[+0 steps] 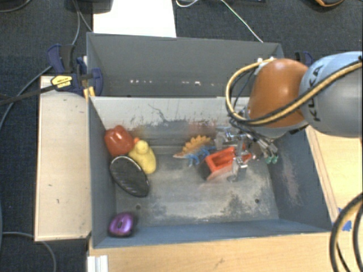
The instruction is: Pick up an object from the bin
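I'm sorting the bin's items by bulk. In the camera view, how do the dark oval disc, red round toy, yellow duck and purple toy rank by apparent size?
Largest to smallest:
1. dark oval disc
2-3. red round toy and yellow duck look about alike, so I won't rank them
4. purple toy, clearly smallest

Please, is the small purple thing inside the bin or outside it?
Inside: the purple thing lies on the floor of the bin, in the near left corner.

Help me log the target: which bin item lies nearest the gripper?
The orange-red block, right beside the gripper; the yellow duck, red ball and dark disc lie far left.
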`<move>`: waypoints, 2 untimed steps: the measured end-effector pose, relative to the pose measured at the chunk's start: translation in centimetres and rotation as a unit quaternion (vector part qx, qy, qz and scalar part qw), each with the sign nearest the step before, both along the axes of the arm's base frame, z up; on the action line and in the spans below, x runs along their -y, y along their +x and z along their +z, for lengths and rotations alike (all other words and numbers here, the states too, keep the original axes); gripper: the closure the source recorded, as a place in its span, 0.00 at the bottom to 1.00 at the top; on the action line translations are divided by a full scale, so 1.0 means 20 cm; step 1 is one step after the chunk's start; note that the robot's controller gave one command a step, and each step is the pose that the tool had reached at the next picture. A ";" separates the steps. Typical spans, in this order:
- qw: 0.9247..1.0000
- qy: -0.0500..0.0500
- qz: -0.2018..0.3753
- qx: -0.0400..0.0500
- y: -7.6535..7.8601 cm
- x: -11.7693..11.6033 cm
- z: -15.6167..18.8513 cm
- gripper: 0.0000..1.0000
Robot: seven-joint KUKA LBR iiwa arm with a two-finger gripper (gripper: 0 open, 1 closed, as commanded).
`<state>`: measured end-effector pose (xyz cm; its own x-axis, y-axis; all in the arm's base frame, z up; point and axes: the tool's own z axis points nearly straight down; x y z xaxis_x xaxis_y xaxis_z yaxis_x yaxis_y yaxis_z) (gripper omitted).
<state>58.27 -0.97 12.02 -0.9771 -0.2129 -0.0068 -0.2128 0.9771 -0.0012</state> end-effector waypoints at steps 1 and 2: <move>0.994 0.001 -0.108 -0.004 0.04 -0.01 -0.03 1.00; 0.994 0.001 -0.107 -0.004 0.04 -0.01 -0.03 1.00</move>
